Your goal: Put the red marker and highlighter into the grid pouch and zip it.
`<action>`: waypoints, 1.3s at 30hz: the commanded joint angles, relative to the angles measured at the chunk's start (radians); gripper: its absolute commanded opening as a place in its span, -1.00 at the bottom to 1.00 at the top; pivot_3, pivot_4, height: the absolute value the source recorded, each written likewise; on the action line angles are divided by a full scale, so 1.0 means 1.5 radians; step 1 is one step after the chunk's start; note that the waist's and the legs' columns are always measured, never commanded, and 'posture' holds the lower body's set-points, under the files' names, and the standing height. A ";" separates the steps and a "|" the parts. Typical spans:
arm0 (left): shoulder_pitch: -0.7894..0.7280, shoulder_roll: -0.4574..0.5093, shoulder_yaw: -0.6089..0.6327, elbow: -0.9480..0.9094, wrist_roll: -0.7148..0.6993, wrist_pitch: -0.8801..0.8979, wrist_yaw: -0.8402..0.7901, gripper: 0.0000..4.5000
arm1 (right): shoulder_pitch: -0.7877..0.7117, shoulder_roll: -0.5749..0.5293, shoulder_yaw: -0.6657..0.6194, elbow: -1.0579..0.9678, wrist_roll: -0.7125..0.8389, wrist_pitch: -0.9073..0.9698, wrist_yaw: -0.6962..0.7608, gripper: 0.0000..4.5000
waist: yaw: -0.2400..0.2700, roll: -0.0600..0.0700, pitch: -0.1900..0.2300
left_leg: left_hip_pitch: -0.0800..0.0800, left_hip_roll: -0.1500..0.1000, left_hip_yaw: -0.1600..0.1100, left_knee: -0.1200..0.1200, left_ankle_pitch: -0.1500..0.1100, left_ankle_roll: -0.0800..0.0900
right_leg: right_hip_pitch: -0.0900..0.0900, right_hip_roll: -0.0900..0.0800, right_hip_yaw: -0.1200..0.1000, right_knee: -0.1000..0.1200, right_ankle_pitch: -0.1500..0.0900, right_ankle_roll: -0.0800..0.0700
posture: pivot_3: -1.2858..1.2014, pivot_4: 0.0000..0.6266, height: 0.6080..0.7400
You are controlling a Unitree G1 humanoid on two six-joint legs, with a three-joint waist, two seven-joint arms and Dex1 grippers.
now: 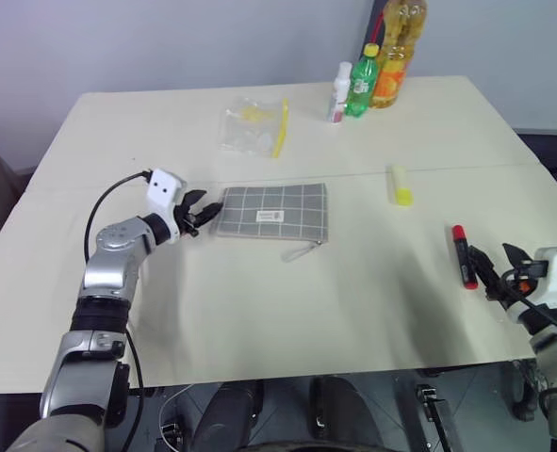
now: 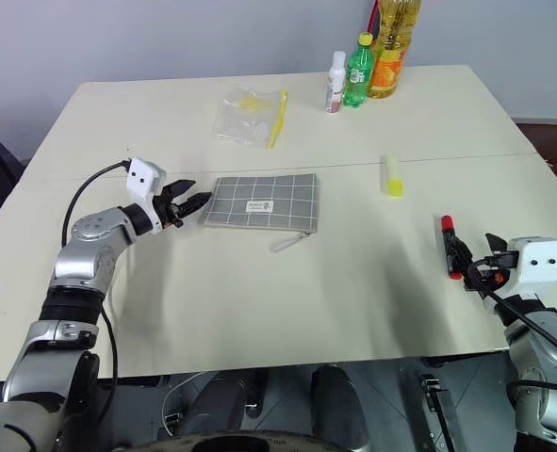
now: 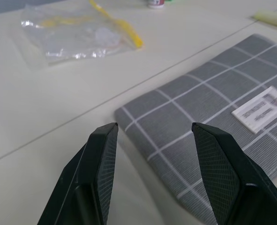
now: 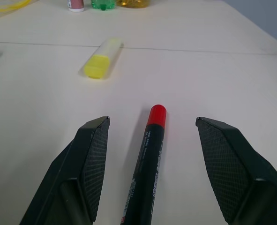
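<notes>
Lying flat near the middle of the cream table (image 1: 259,311), the grid pouch (image 1: 276,213) shows its grey fabric, white grid lines and small white label (image 1: 270,217), with its pull cord (image 1: 302,250) trailing off the near right corner. Taking the pouch as the centre of a clock with twelve at the far wall, the left gripper (image 1: 205,212) sits at nine o'clock, its fingers spread wide and empty, tips just beside the pouch's left edge; the left wrist view shows that corner of the pouch between and beyond the two black fingers (image 3: 101,173), and contact cannot be told.

The highlighter (image 1: 400,185), pale yellow with a brighter yellow end, lies at about two o'clock from the pouch, well apart from it, its pale end across a seam line in the table. The red marker (image 1: 464,256), black barrel with red cap pointing away from the robot, lies at about four o'clock, near the table's right side. The right gripper (image 1: 498,268) is wide too and holds nothing: in the right wrist view the marker's barrel lies on the table between the two fingers (image 4: 89,168), with a gap on each side.

At twelve o'clock, towards the far edge, lies a clear plastic bag (image 1: 250,127) with a yellow strip. At one o'clock, near the far edge, stand a small white bottle (image 1: 339,92), a green bottle (image 1: 361,81) with a yellow cap and a large bottle of orange drink (image 1: 395,56), close together.
</notes>
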 commanded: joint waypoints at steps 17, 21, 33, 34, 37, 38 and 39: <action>0.021 0.007 0.019 -0.048 -0.002 0.004 0.020 0.17 | -0.065 -0.021 0.019 0.027 -0.020 -0.013 0.009 0.35 | -0.001 0.000 0.000 | 0.000 0.000 0.000 0.000 0.000 0.000 | 0.000 0.000 0.000 0.000 0.000 0.000 | 0.03 -0.52 1.00; 0.036 0.005 0.020 -0.055 0.001 -0.011 0.031 0.17 | -0.100 -0.034 0.030 0.027 -0.012 0.022 0.001 0.35 | 0.000 0.000 0.000 | 0.000 0.000 0.000 0.000 0.000 0.000 | 0.000 0.000 0.000 0.000 0.000 0.000 | 0.03 -0.52 1.00; 0.022 0.042 0.029 -0.002 0.057 -0.104 0.090 0.17 | -0.232 -0.019 0.196 -0.008 -0.039 0.096 -0.013 0.12 | -0.003 0.000 0.000 | 0.000 0.000 0.000 0.000 0.000 0.000 | -0.001 0.000 0.000 0.001 0.001 0.001 | 0.03 -0.52 1.00; 0.020 0.047 0.030 0.008 0.063 -0.114 0.096 0.17 | -0.249 -0.017 0.218 0.000 -0.049 0.108 -0.017 0.00 | -0.002 0.000 0.000 | 0.000 0.000 0.000 0.000 0.000 0.000 | -0.001 0.000 0.000 0.001 0.001 0.001 | 0.03 -0.52 1.00; 0.012 0.068 0.021 0.043 0.096 -0.148 0.118 0.17 | -0.312 -0.001 0.290 0.049 -0.097 0.129 -0.039 -0.67 | -0.002 0.000 0.000 | 0.000 0.000 0.000 0.000 0.000 0.000 | -0.001 0.000 0.000 0.000 0.001 0.001 | 0.03 -0.52 1.00; 0.010 0.074 0.012 0.056 0.110 -0.160 0.122 0.17 | -0.333 0.009 0.306 0.069 -0.109 0.129 -0.047 -0.90 | -0.002 0.000 0.000 | 0.000 0.000 0.000 0.000 0.000 0.000 | -0.001 0.000 0.000 0.000 0.001 0.001 | 0.03 -0.52 1.00; 0.008 0.080 0.003 0.067 0.125 -0.172 0.123 0.17 | -0.354 0.019 0.320 0.090 -0.121 0.126 -0.053 -0.95 | -0.002 0.000 0.000 | 0.000 0.000 0.000 0.000 0.000 0.000 | -0.001 0.000 0.000 0.001 0.001 0.001 | 0.03 -0.52 1.00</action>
